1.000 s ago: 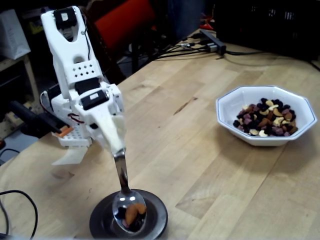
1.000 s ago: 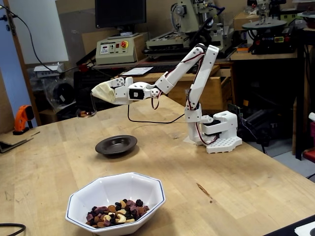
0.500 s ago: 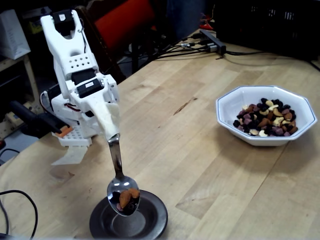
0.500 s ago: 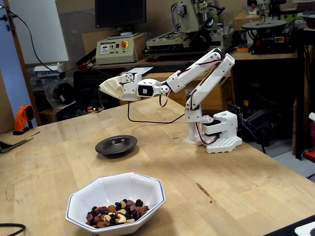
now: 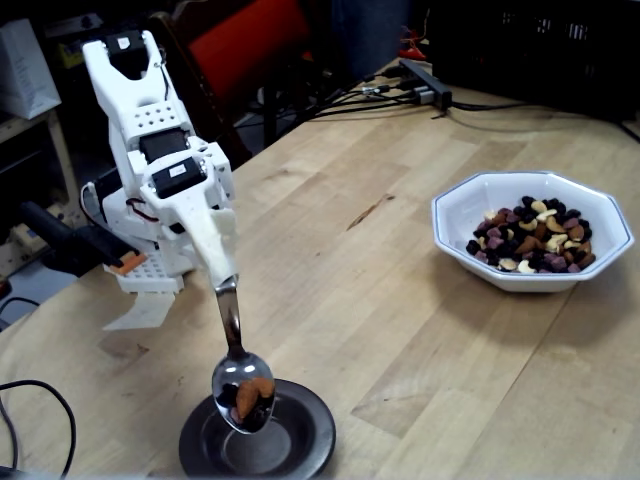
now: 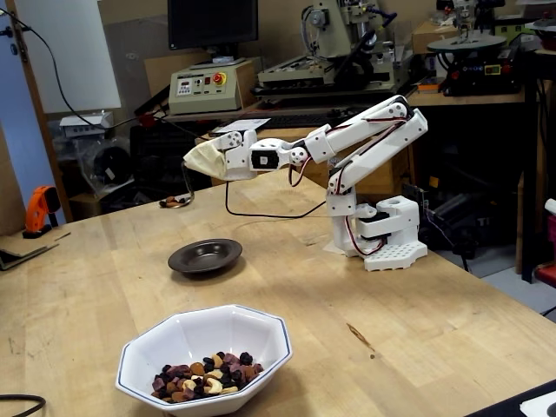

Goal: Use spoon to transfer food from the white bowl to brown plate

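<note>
The white plastic gripper [image 5: 222, 272] is clamped on the thin handle of a shiny metal spoon [image 5: 240, 375], holding it in the air above the table. In a fixed view the spoon [image 6: 180, 201] hangs below the gripper [image 6: 198, 161], clear of the tabletop. Its oval bowl carries food [image 5: 252, 393]: tan almonds and dark raisin-like pieces.

Below, at the near left of the table in a fixed view, sits the brown plate [image 5: 300, 440], round, glossy and nearly black, with a wide rim. Its near edge lies close to the bottom of the picture.

Far to the right, well apart from it, stands the white bowl [image 5: 461, 213], octagonal ceramic with a thin blue rim line, holding a heap of nuts and raisins. Between the dishes stretches bare, pale wood-grain table [image 5: 400, 330]. A dark cable [image 5: 40, 400] curls at the near left corner.
</note>
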Controlling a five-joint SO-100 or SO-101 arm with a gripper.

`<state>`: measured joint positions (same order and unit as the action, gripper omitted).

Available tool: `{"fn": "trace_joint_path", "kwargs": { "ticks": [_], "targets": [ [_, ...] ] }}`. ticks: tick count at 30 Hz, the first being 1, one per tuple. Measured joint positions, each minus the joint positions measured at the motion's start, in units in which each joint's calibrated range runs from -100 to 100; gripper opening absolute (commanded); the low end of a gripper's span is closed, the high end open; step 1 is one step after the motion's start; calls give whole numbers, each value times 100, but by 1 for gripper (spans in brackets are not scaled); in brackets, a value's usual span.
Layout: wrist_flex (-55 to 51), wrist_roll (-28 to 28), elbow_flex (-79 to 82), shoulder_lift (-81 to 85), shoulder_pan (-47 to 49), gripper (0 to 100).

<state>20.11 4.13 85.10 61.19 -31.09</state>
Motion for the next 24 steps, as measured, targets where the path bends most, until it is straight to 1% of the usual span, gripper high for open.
{"fn": "trace_joint_path", "kwargs": {
  "ticks": [7,14,24],
  "targets": [
    [-602,-29,0,498,0,4],
    [-1429,-552,0,1331,0,4],
    [-2264,-674,0,2585,0,4]
  ]
}}
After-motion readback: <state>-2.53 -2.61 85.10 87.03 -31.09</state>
